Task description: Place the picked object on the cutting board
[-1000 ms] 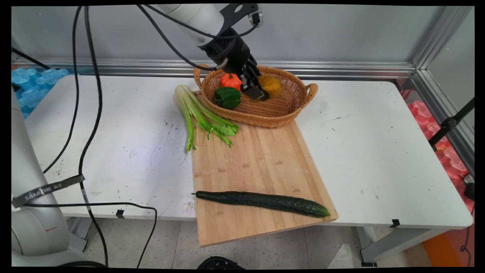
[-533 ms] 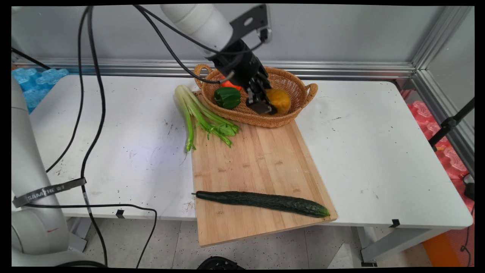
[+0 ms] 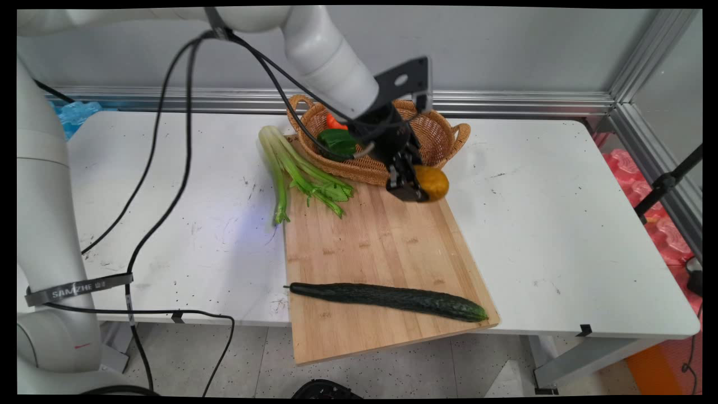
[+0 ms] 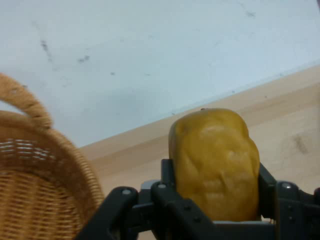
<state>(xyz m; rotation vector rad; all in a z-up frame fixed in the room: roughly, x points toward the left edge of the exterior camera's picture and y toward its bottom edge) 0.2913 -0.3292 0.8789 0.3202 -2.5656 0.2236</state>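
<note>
My gripper (image 3: 415,188) (image 4: 215,200) is shut on a yellow bell pepper (image 3: 433,182) (image 4: 215,160). It hangs just outside the front rim of the wicker basket (image 3: 432,134) (image 4: 35,185), above the far right corner of the wooden cutting board (image 3: 381,247) (image 4: 280,120). In the hand view the pepper sits squeezed between the two fingers, with the board and the white table (image 4: 150,60) behind it. A green bell pepper (image 3: 336,140) and an orange-red pepper (image 3: 335,120) lie in the basket, partly hidden by the arm.
A bunch of celery (image 3: 297,174) lies across the board's far left corner and the table. A long dark cucumber (image 3: 387,296) rests near the board's front edge. Black cables (image 3: 162,168) hang over the table's left half. The white table (image 3: 561,224) stretches to the right.
The gripper carried the yellow pepper out from over the basket, down and toward the front right, over the rim to the board's far corner. Everything else stayed put.
</note>
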